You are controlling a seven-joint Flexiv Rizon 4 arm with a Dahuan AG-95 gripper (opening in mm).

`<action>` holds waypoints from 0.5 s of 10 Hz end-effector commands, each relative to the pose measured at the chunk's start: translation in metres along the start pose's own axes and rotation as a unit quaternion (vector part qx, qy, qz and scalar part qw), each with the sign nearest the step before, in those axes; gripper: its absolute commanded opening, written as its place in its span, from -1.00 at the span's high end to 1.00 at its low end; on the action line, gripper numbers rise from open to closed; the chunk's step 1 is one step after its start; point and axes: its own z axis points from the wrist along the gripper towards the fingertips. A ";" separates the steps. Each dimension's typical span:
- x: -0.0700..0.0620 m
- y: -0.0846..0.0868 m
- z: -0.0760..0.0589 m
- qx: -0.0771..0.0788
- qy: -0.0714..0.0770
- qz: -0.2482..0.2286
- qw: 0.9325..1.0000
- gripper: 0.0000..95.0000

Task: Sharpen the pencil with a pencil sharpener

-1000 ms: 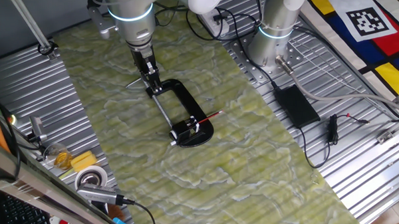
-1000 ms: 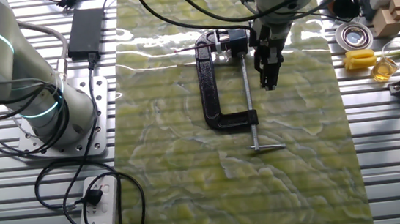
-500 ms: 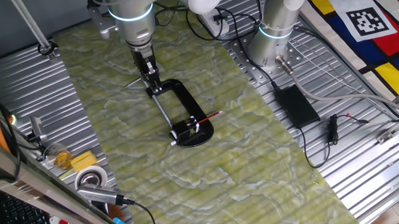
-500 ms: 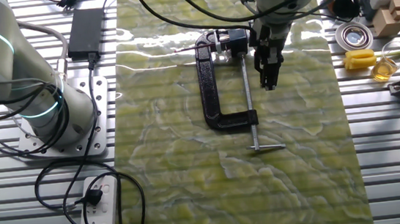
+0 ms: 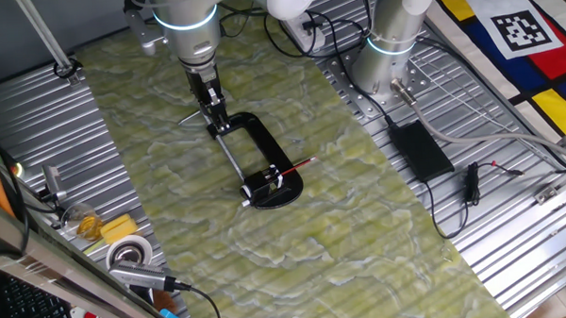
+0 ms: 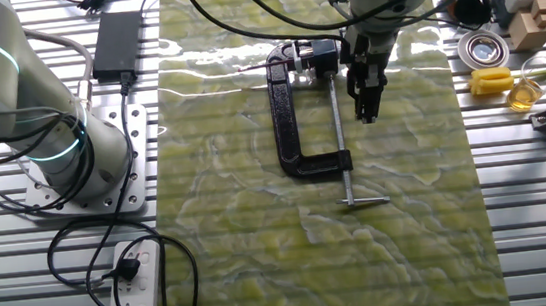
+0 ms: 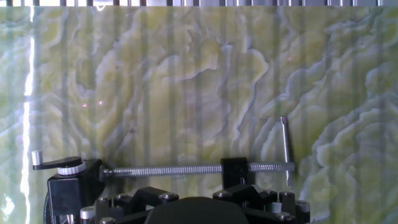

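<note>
I see the pencil poking out of the pencil sharpener, which lies flat on the green mat covering the counter. My arm reaches straight down, the end effector beside the silver rod near the frame's far end, well apart from the pencil. Its fingers are apart.
</note>
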 end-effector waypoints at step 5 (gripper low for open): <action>0.000 0.000 0.000 -0.010 0.000 0.016 1.000 1.00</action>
